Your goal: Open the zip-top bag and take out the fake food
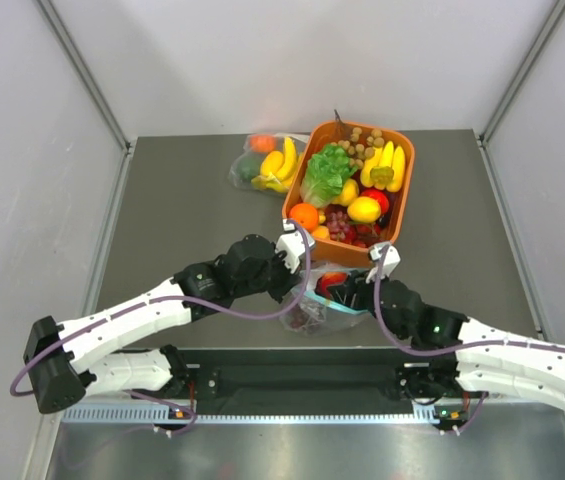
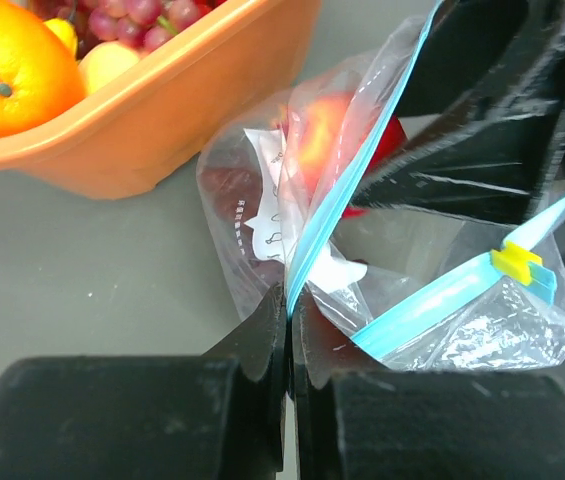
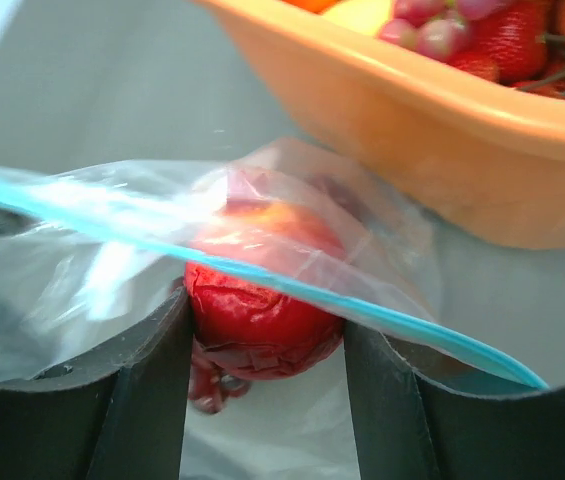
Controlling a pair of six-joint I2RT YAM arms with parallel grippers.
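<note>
The zip-top bag (image 1: 314, 308) lies between the arms, just in front of the basket, its mouth gaping. My left gripper (image 2: 290, 300) is shut on the bag's teal zip strip (image 2: 332, 210), pinching one lip of the mouth. A yellow slider (image 2: 517, 262) sits on the other lip. My right gripper (image 3: 262, 335) reaches inside the bag (image 3: 92, 270) and is shut on a red apple (image 3: 262, 300), one finger pressed to each side. From the left wrist the apple (image 2: 322, 130) shows through the plastic, with the right gripper's black fingers (image 2: 482, 150) beside it. Something dark red lies under the apple, blurred.
An orange basket (image 1: 409, 175) full of plastic fruit and lettuce stands right behind the bag; its wall (image 3: 432, 150) is close to my right fingers. A second clear bag with bananas (image 1: 262, 165) lies left of the basket.
</note>
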